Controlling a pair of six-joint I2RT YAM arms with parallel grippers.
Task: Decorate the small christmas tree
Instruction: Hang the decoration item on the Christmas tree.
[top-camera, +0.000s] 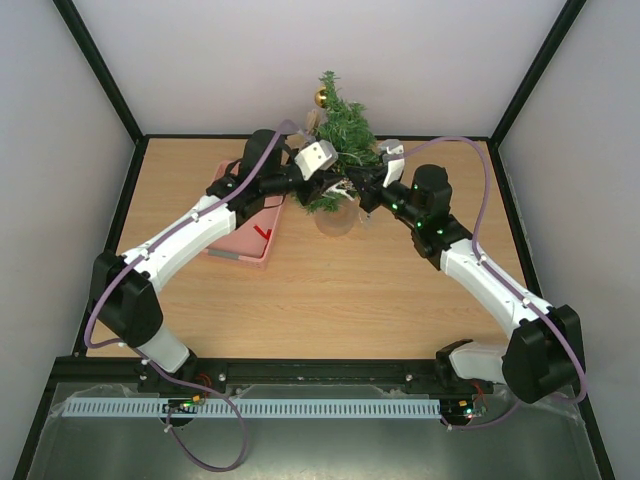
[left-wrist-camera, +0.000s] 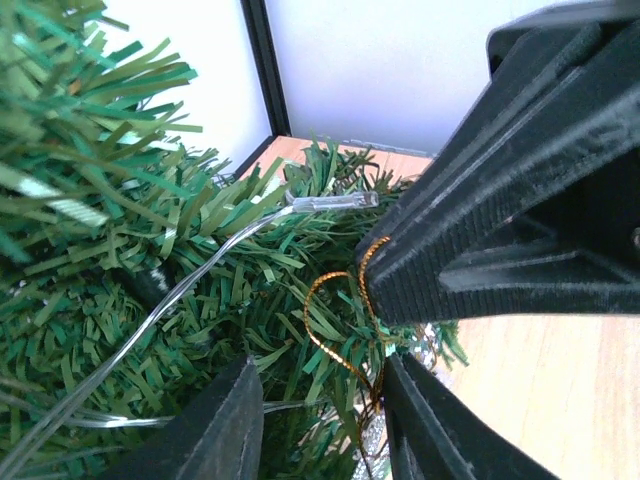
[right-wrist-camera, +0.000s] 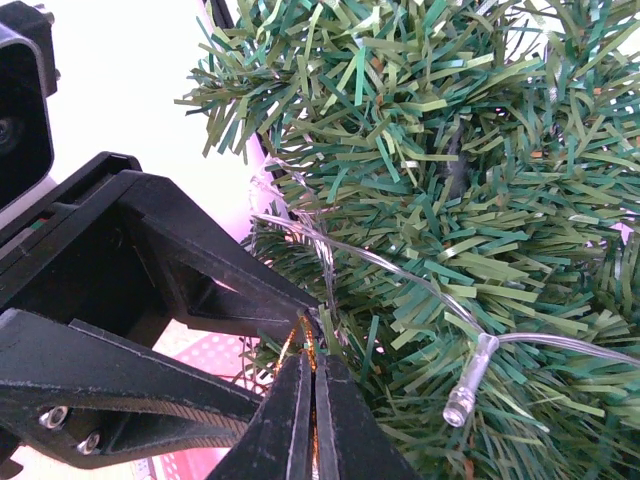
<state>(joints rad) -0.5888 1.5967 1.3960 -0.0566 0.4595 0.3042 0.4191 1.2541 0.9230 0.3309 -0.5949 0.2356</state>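
Pinched gold cord (left-wrist-camera: 307, 305) in right gripper (right-wrist-camera: 308, 365) | held left gripper (left-wrist-camera: 320, 380) narrowly parted around cord | both against small christmas tree (top-camera: 348, 128)

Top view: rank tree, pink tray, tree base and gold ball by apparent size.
1-2. Tree and pink tray: look alike; the left arm covers part of the tray, so not ranked.
3. Tree base.
4. Gold ball.

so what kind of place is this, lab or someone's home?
Likely a lab test cell: a wooden table walled by plain white panels in a black frame, holding the small christmas tree and a pink tray.
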